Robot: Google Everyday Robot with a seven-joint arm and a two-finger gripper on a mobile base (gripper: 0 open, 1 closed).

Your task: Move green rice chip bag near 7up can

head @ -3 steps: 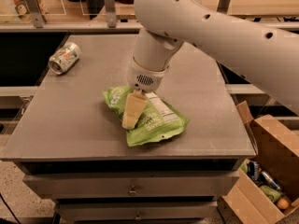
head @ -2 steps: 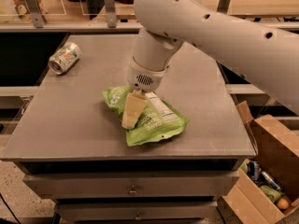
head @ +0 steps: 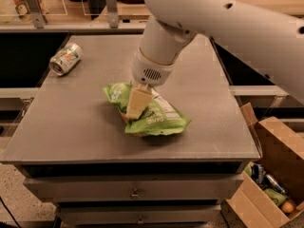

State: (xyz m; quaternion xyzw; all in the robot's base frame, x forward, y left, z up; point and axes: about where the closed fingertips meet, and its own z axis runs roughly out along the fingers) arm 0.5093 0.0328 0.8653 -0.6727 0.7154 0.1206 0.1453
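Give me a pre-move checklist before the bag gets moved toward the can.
1. Pincer on bag: ok, it is down on the bag's left half.
2. Grip secure: ok, the pincer is shut on the bag and the bag is lifting with it.
3. Can located: ok, lying on its side at the table's far left corner.
4. Path from bag to can: ok, only bare tabletop between them.
5. Bag near can: not ok, they are well apart.
6. Bag away from the edge: ok, it is being lifted off the top, front of centre.
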